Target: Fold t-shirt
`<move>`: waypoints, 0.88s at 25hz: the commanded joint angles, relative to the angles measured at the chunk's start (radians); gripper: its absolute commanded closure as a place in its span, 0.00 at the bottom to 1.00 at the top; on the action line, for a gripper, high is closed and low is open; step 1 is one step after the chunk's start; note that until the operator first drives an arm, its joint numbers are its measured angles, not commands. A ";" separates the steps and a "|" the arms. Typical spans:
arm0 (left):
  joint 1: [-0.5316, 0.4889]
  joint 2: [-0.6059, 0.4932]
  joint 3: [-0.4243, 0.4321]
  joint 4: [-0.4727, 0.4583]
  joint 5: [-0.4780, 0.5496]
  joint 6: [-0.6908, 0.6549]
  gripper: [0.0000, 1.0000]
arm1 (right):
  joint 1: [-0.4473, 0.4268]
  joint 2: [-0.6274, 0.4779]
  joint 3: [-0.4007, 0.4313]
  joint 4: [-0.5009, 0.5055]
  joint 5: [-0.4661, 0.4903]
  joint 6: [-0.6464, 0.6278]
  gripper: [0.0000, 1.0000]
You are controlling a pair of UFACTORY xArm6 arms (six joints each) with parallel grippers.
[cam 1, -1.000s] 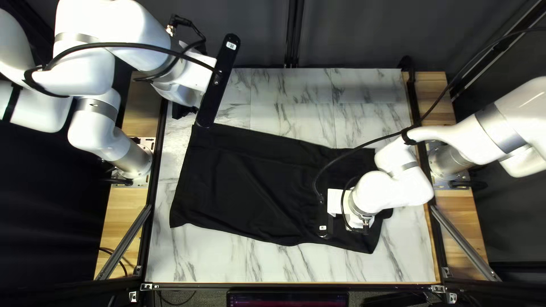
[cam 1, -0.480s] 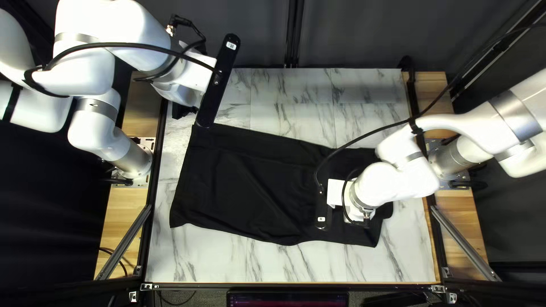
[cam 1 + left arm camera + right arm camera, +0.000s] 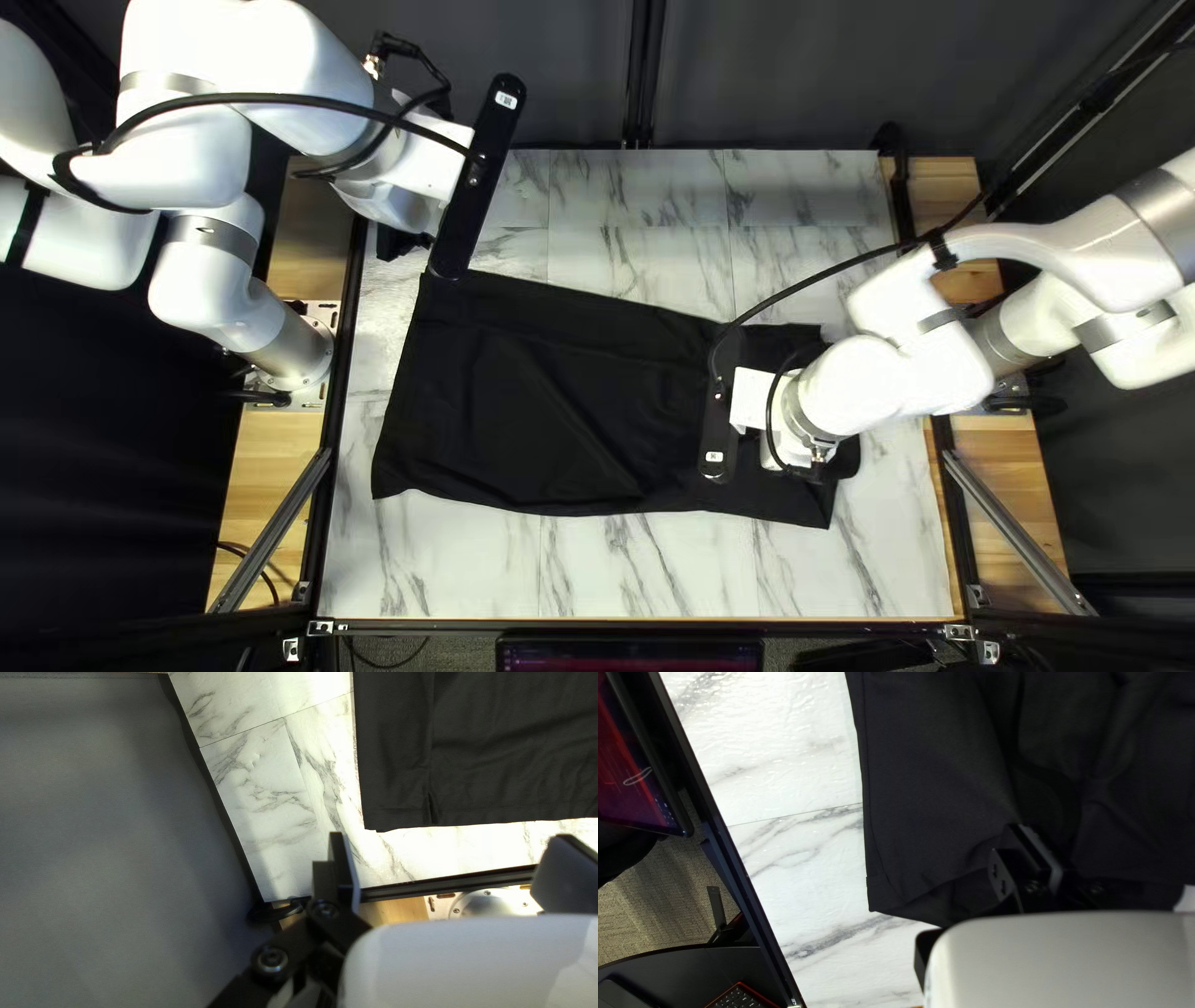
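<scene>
Left end effector (image 3: pixel 398 240) — raised, open

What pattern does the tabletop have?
White marble look with grey veining on the tabletop, seen best in the left wrist view.

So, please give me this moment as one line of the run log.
fold t-shirt | t-shirt mostly flat on table | left end effector open, empty | right end effector at t-shirt, grip unclear

A robotics lab
Two robot arms (image 3: pixel 206 293) stand beside a marble-patterned desk (image 3: pixel 436 560), with dark curtains (image 3: pixel 772 75) behind and a screen (image 3: pixel 629 656) and keyboard (image 3: pixel 740 998) nearby.
</scene>
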 commanded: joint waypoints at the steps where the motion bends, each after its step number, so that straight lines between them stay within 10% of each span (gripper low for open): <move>1: 0.000 0.000 0.000 0.000 0.000 0.000 0.00 | -0.003 -0.012 -0.004 -0.016 0.018 0.009 1.00; 22: 0.000 0.000 0.000 0.000 0.000 0.000 0.00 | -0.086 -0.151 0.062 -0.055 0.109 -0.015 1.00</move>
